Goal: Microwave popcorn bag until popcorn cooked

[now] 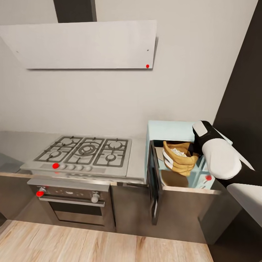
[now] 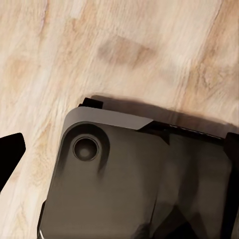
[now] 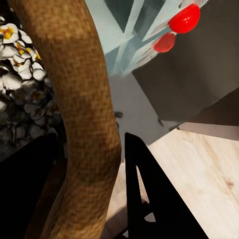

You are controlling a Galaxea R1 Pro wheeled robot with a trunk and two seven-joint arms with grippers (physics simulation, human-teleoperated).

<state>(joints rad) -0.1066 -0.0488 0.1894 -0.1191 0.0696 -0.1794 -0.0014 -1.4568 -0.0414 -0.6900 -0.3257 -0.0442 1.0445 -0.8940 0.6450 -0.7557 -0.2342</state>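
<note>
1. Away from the microwave [image 1: 171,129], over the wood floor [image 2: 124,50], the left gripper's state cannot be told.
2. At its open door [image 1: 154,182], the right gripper [image 3: 92,164] is clamped on the popcorn bag [image 1: 179,158] rim.
3. Inside the bag, white popcorn [image 3: 17,45] shows.
4. Left of the microwave sits the hob [image 1: 85,151], with the oven [image 1: 72,202] below.
</note>
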